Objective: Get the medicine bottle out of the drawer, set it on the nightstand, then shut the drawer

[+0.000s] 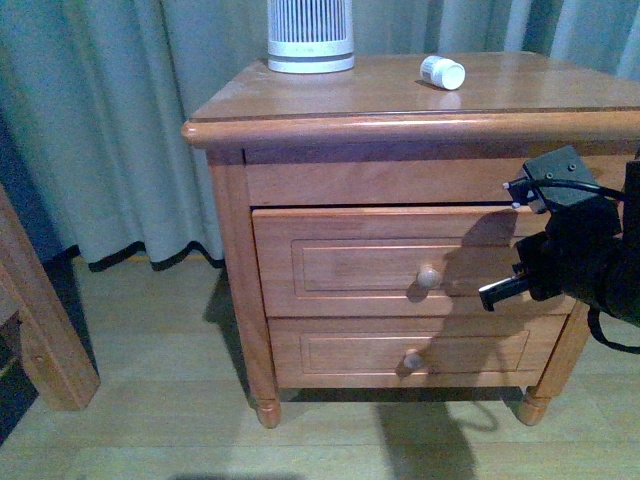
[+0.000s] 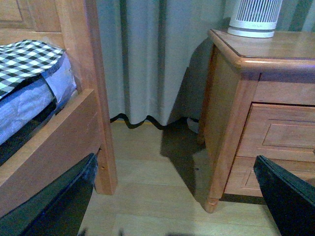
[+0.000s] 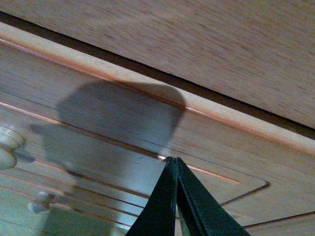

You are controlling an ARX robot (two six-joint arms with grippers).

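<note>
The medicine bottle (image 1: 442,72) lies on its side on the top of the nightstand (image 1: 330,92), toward the right half of that top and well apart from the white ribbed device (image 1: 310,36) standing at the back edge. Below it, the drawer (image 1: 350,262) sits almost flush in the cabinet, its front slightly proud of the frame on the left side, with its round knob (image 1: 428,277) at the middle of the recessed panel; the shorter drawer (image 1: 400,352) lies under it. The right gripper (image 1: 500,292) is level with the drawer front, right of the knob and well below the bottle; in the right wrist view its two black fingers (image 3: 170,206) are pressed together with nothing between them, their tips (image 3: 173,159) at or just off the panel, and contact cannot be told. The left gripper (image 2: 172,196) is spread wide and empty, its fingers (image 2: 290,196) framing bare floor between a wooden bed frame (image 2: 91,88) and the nightstand's side, in front of a pale curtain (image 2: 147,59).
</note>
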